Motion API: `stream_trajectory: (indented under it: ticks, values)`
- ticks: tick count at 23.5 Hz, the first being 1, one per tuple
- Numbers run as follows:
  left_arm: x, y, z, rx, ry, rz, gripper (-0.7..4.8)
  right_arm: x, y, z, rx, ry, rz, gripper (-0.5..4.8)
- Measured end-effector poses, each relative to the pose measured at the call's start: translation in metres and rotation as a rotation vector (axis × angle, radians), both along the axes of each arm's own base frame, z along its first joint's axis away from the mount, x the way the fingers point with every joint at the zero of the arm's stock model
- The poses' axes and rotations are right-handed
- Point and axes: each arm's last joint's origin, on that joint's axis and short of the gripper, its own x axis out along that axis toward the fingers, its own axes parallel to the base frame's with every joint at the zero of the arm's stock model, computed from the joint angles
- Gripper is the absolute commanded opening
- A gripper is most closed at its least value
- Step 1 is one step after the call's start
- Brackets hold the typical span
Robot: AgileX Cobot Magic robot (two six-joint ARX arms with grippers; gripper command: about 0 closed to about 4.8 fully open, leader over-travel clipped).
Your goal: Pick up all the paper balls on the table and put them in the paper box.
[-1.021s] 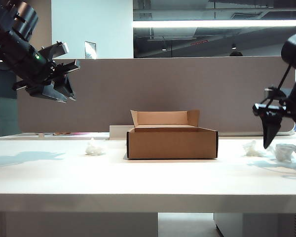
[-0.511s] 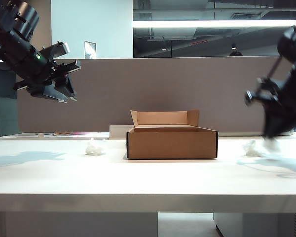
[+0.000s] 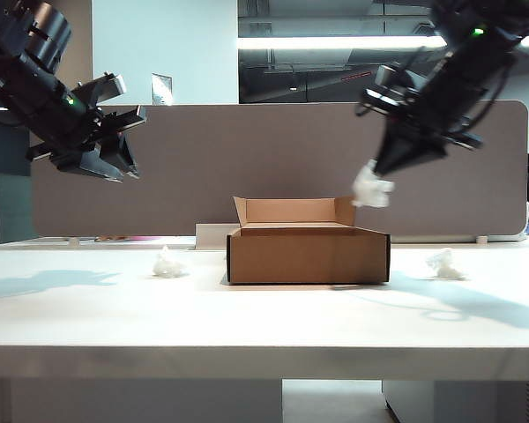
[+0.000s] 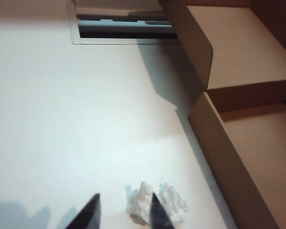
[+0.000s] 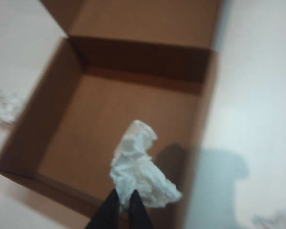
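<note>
While the left claw [image 3: 115, 141] hangs parted, the right claw [image 5: 124, 202] pinches a paper ball [image 5: 140, 167] above the bare paper box [image 5: 128, 100].

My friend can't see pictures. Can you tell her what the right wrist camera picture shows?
The right gripper is shut on a white crumpled paper ball, holding it in the air over the open brown paper box. The box looks empty inside, and it sits on the white table. The picture is a little blurry.

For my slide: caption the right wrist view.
Right gripper holds a paper ball above the open paper box.
</note>
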Motion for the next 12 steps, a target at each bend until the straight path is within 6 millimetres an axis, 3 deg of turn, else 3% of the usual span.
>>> stream_trajectory:
  ticks: [2,5,7,9,10,12]
  values:
    - [0.0,0.0,0.0,0.0,-0.002,0.0,1.25,0.001,0.024,0.006,0.023,-0.102,0.056,0.39]
    - [0.0,0.0,0.001,-0.001,-0.007,0.0,1.25,0.004,0.039,0.003,0.035,-0.143,0.092,0.57]
    - [0.0,0.0,0.001,-0.001,-0.007,0.0,1.25,0.006,0.047,-0.006,0.031,-0.124,0.109,1.73]
    - [0.0,0.0,0.001,-0.001,-0.007,0.0,1.26,0.007,0.047,-0.013,0.024,-0.097,0.107,4.02]
    - [0.0,0.0,0.001,-0.001,-0.009,0.0,1.27,0.007,0.046,-0.014,0.022,-0.09,0.105,4.67]
    - [0.001,-0.001,0.002,-0.003,-0.025,-0.002,1.44,0.007,0.045,-0.013,0.024,-0.091,0.103,4.73]
